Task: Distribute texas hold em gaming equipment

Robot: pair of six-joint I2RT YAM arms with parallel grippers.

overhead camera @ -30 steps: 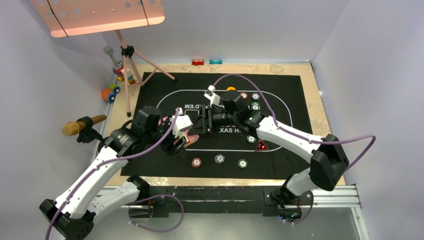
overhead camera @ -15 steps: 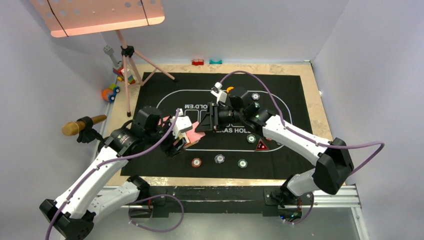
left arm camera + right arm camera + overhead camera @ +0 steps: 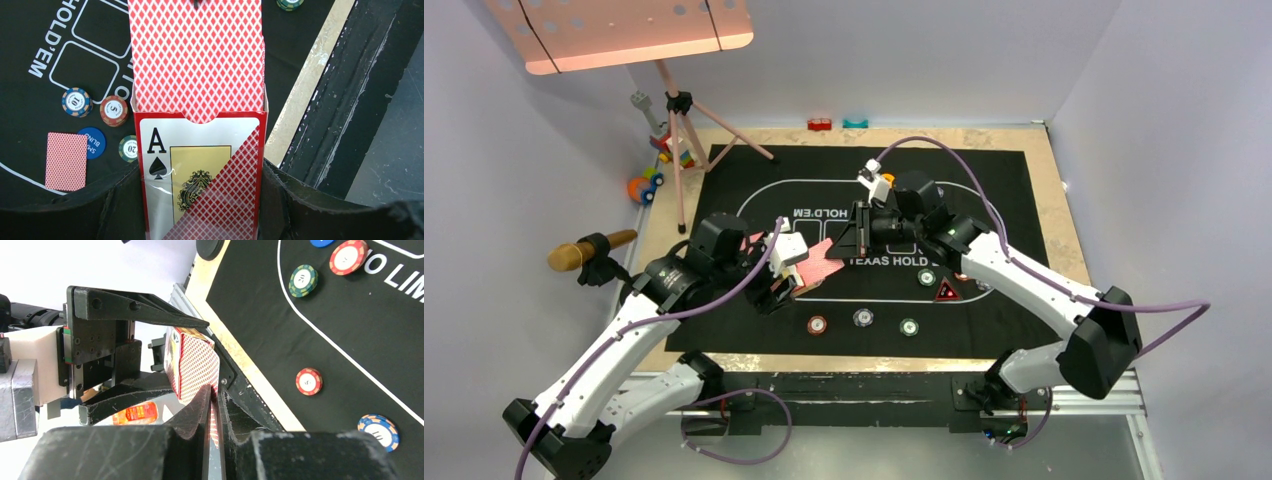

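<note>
My left gripper (image 3: 786, 272) is shut on an ace-of-spades card box (image 3: 200, 170), its fingers on both sides of it. A red-backed card (image 3: 195, 55) sticks far out of the box's open end. My right gripper (image 3: 852, 240) is shut on that card's far end (image 3: 200, 365), its jaws pressed together on the thin edge. On the black mat (image 3: 1004, 170) near the front lie a red chip (image 3: 816, 324), a grey chip (image 3: 862, 317) and a green chip (image 3: 909, 326). A red-black triangular marker (image 3: 946, 292) lies under the right arm. Another card (image 3: 66, 161) lies by a blue button (image 3: 92, 142).
A tripod stand (image 3: 679, 105) rises over the mat's far left corner, with colourful toys (image 3: 646, 185) beside it. Small red (image 3: 820, 124) and teal (image 3: 855, 123) blocks sit at the far edge. A wooden-handled tool (image 3: 589, 250) lies left of the table.
My right gripper has moved right, away from the left gripper, drawing the card further out of the box. The left arm has stayed still.
</note>
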